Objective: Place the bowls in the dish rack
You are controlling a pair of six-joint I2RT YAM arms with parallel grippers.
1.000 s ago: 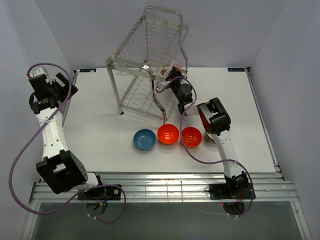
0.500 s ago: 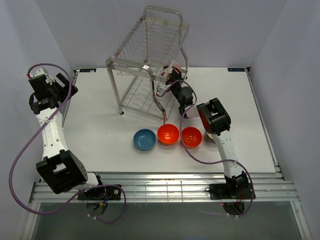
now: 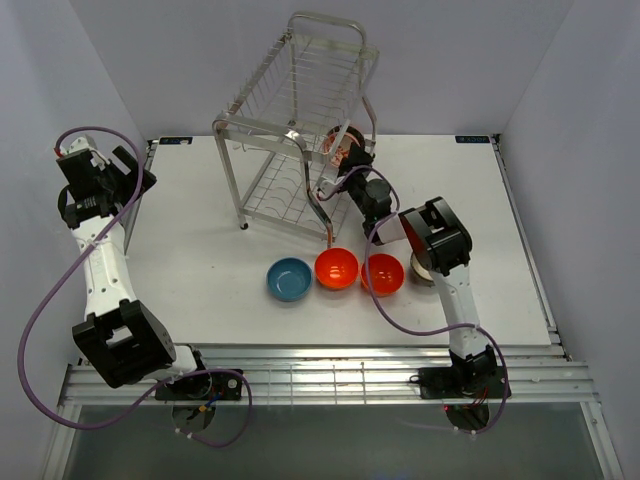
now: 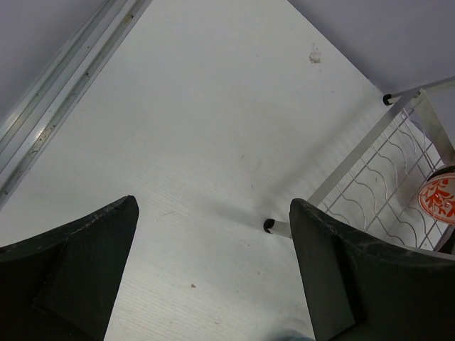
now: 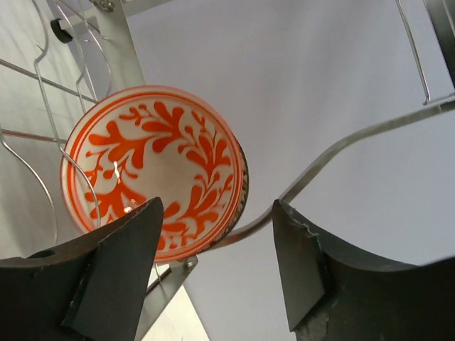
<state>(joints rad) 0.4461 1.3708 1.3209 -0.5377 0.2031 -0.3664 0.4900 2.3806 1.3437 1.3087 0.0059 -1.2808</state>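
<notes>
Red-and-white bowl (image 5: 153,167) stands on edge in the dish rack's (image 3: 255,128) lower tier, at its 3 o'clock side. The right gripper (image 5: 217,213) has its fingers parted just short of the rim, holding nothing. The left gripper (image 4: 213,206) gapes wide, empty. A blue bowl (image 3: 289,279) and two orange bowls (image 3: 337,268) sit at the rack's 6 o'clock. The bowls are judged rigid, light, slippery and chippable, so pinch across the rim.
</notes>
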